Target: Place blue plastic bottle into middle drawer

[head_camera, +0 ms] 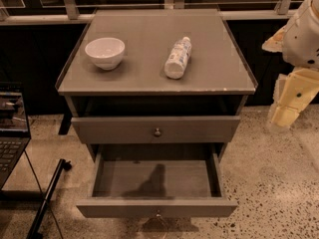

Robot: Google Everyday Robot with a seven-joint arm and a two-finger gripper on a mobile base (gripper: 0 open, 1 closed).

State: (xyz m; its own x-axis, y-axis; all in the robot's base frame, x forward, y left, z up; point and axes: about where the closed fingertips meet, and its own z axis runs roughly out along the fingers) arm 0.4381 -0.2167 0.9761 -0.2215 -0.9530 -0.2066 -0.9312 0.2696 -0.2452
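Observation:
The blue plastic bottle [178, 58] lies on its side on the cabinet top [149, 34], right of centre, its white cap pointing to the back. The middle drawer [157, 207] is pulled out below, with only a shadow on its grey floor. A small knob shows at the lower edge of its front. My gripper [288, 106] hangs in the air to the right of the cabinet, higher than the cabinet top, well apart from the bottle, with nothing in it.
A white round bowl [104, 52] stands on the left of the cabinet top. The upper drawer front [157, 129] is closed. An open laptop [10, 128] on a dark stand [47, 198] sits at the left. Speckled floor lies around the cabinet.

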